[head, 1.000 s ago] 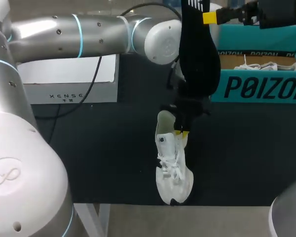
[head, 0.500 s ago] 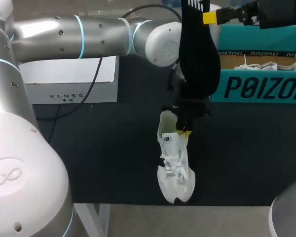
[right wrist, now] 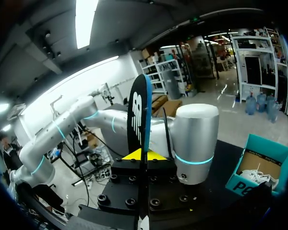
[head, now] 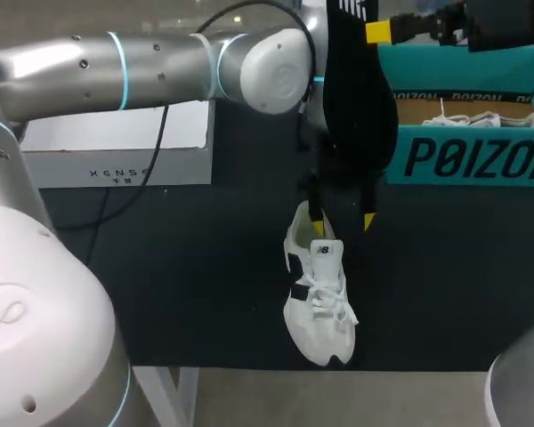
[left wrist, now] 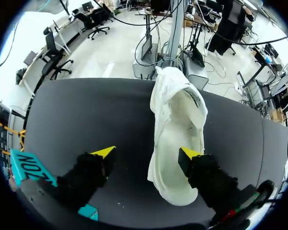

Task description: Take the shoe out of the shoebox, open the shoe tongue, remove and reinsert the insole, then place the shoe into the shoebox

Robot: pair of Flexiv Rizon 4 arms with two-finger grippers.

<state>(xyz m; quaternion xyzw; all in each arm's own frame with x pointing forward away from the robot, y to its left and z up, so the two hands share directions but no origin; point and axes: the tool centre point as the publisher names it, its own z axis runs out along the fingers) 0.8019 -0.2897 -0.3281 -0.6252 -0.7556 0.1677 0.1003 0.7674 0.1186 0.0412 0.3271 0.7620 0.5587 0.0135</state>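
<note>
- White box (head: 116,147) flat at far left.
- Wide-spread left gripper (head: 342,222) above heel of white shoe (head: 319,298), gripping nothing; shoe lying on dark table (head: 160,267).
- Black insole (head: 356,98) hanging, pinched in closed right gripper (right wrist: 144,155).
- Teal shoebox (head: 467,156) far right, 1 other shoe (head: 467,117) inside.

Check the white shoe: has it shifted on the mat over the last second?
Yes. The shoe has turned, its toe swinging slightly away from the white box.
</note>
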